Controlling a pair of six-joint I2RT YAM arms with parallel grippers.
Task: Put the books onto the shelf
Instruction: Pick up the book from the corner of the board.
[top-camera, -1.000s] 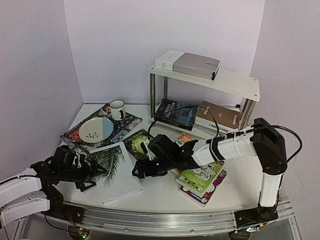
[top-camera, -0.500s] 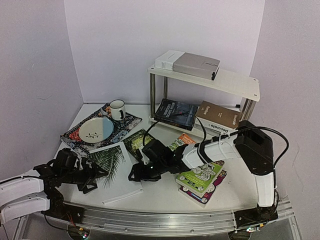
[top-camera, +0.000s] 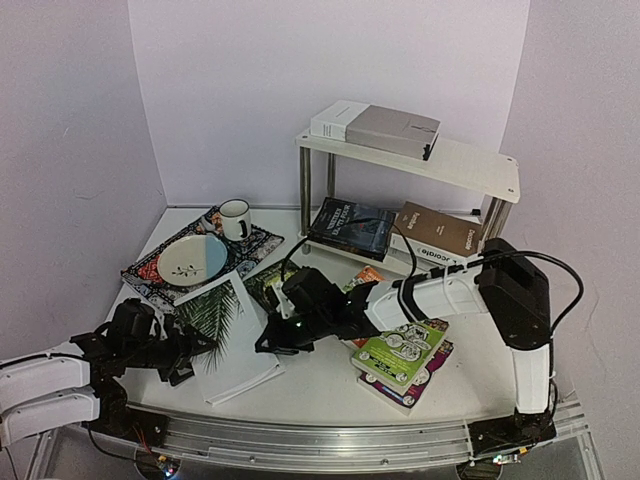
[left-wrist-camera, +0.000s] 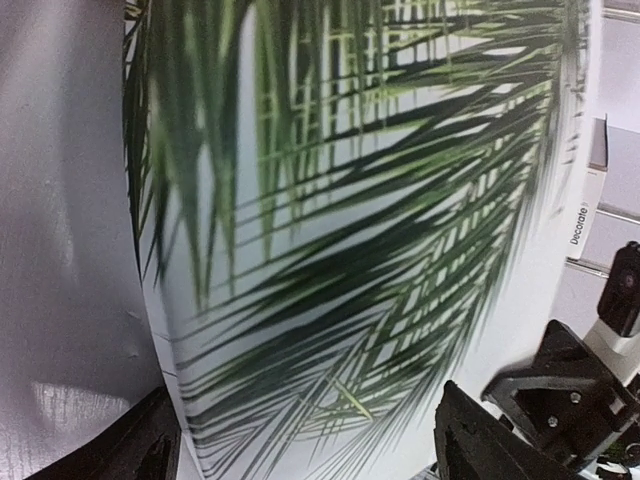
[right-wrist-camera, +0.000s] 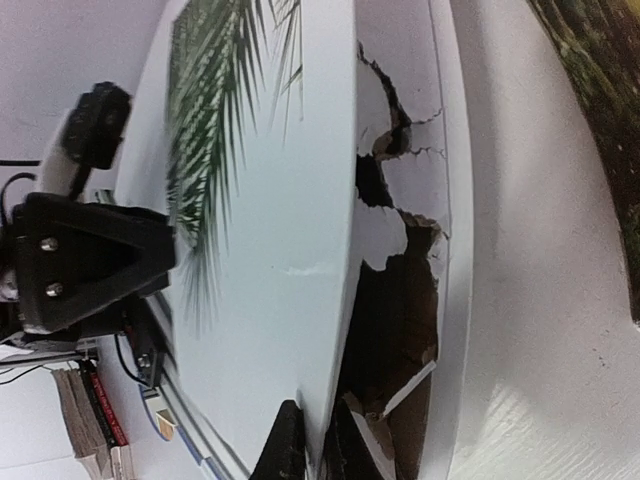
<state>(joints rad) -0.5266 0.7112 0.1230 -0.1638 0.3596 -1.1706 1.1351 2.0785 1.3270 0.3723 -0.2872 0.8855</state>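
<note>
The big white palm-leaf book lies at the front left, its right side tipped up. My right gripper is shut on the edge of its front cover, fingertips pinching it, and torn brown backing shows under the raised cover. My left gripper stands open at the book's left edge; its fingers spread wide, with the leaf cover filling the view. The shelf holds a white-grey book on top, and a dark book and brown book below.
A lime-green and magenta stack sits inside the bend of my right arm. A dark green book and an orange one lie behind it. The patterned placemat carries a plate and a mug.
My right gripper has moved left and shut on the palm-leaf book's cover edge, and the book's right side has lifted. The left gripper has narrowed slightly.
</note>
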